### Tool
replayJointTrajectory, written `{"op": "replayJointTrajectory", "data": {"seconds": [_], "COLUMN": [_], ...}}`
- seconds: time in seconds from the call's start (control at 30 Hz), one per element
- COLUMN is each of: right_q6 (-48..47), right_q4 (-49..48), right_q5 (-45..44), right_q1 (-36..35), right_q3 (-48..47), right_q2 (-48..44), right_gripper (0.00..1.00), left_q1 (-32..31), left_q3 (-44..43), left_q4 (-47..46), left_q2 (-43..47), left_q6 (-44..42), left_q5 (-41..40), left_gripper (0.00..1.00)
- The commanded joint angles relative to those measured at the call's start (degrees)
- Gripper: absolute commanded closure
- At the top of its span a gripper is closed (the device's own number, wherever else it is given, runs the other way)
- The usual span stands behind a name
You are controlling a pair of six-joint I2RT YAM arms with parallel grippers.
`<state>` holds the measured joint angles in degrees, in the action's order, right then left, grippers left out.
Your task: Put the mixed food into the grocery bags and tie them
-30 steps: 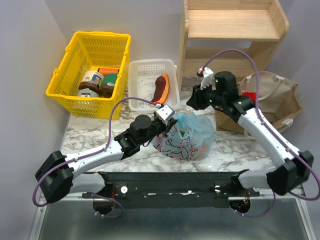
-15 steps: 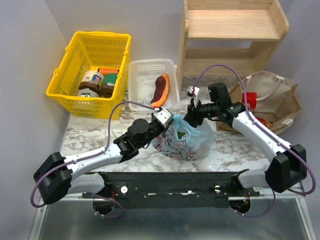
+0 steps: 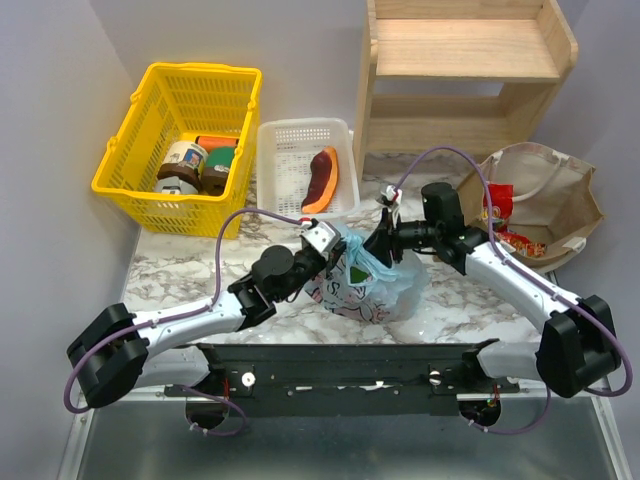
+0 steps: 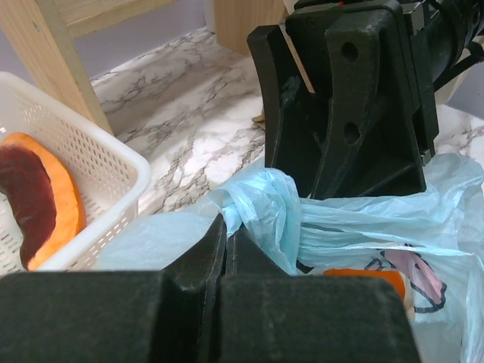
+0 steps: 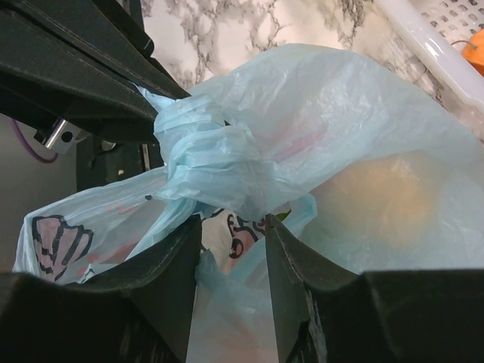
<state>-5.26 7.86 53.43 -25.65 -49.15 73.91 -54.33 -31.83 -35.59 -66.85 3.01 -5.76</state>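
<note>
While left hand pinches blue bag's twisted top | white tray (image 3: 285,140) behind

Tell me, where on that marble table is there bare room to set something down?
Bare marble lies left of the light-blue printed plastic bag, below the yellow mesh basket. A smaller patch lies right of the bag, before the tan-brown handled bag. The middle is crowded: both grippers meet at the bag's twisted top.

Light-blue bag (image 3: 375,275) (pink, dark cartoon prints)

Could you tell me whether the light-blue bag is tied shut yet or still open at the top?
Not tied yet: the light-blue bag has its top twisted into a loop, with both tools at it.
</note>
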Motion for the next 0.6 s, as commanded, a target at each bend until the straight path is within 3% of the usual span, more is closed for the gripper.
{"op": "replayJointTrajectory", "data": {"seconds": [0.0,0.27,0.57], "right_q6": [3.1,5.1,5.0], "right_q4": [-5.2,-9.7,-10.8], "right_q5": [3.3,3.0,0.9], "right_q1": [-0.2,-2.5,-4.4], "right_q3": [3.1,6.3,6.6], "right_q2": [-1.3,0.6,2.6], "right_gripper": [0.51,0.6,0.59], "left_q1": [0.0,-0.4,-0.8], "left_q3": [1.3,1.6,1.7], "left_q4": [-6.1,-8.9,-10.5], "left_q2": [-0.1,-0.7,-0.1], "left_q6": [2.0,3.4,4.0], "left_q5": [-3.5,-4.9,-6.1], "left_gripper": [1.0,1.0,1.0]}}
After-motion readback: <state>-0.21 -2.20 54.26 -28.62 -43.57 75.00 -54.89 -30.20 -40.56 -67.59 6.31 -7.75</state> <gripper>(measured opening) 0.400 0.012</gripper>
